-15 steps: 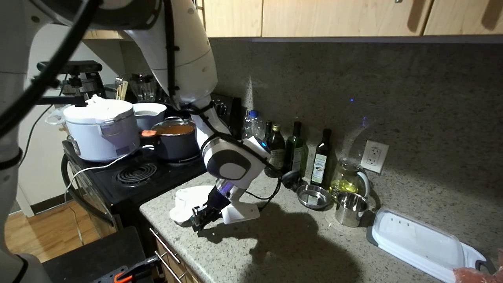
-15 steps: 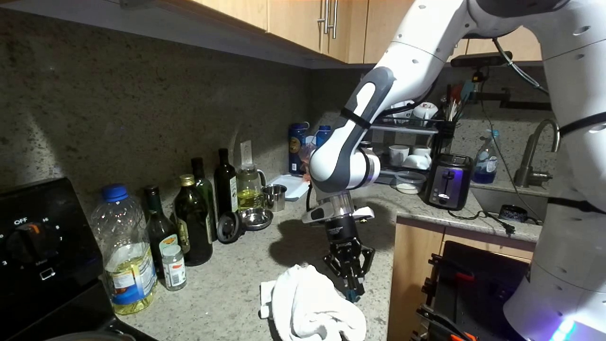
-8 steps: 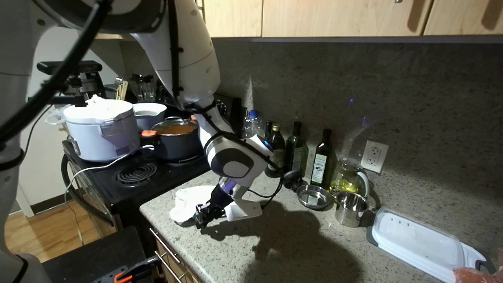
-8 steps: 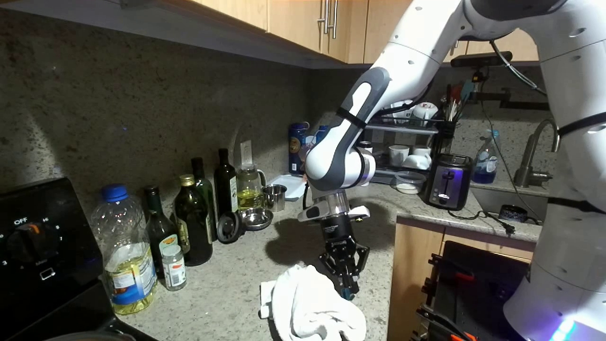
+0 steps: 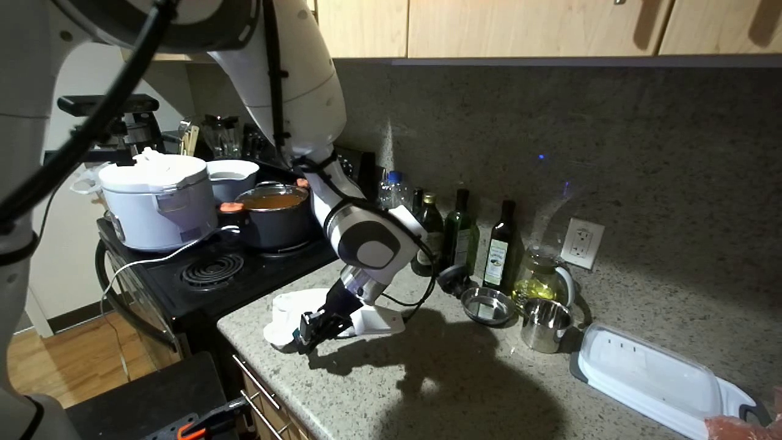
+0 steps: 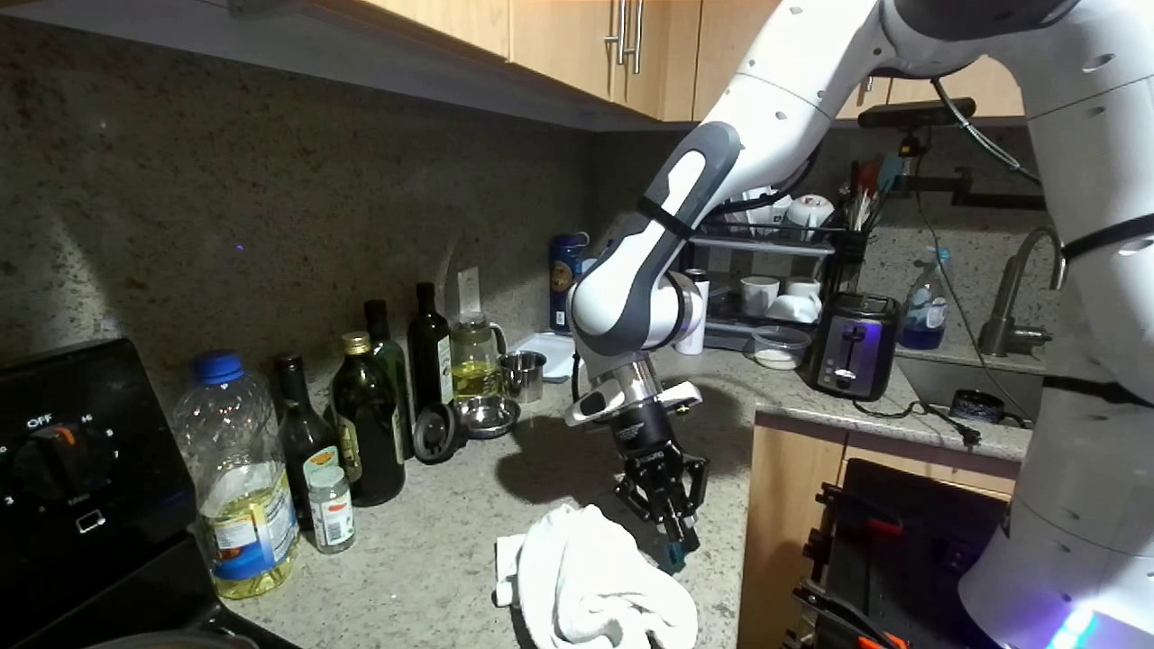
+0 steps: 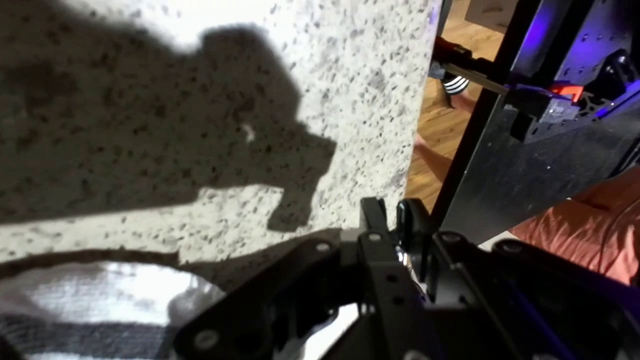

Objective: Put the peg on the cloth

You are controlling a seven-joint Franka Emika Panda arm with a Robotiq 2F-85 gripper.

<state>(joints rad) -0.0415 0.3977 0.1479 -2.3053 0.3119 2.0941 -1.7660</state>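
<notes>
Your kitchen worktop [image 6: 433, 559] is speckled, with bottles [image 6: 370, 433] well apart from the cloth [image 6: 590, 577], white and rumpled; near it, your hand [image 6: 681, 538] grips the small teal peg [image 6: 675, 555].

Bottles [image 6: 368, 442] stand on the counter [image 6: 424, 541] left of a cloth [image 6: 595, 577] in an exterior view. Behind, a toaster [image 6: 853, 347] flanks a sink [image 6: 938, 375].

end effector [image 5: 303, 336] over counter [image 5: 360, 400], near white cloth [image 5: 285, 319].
</notes>
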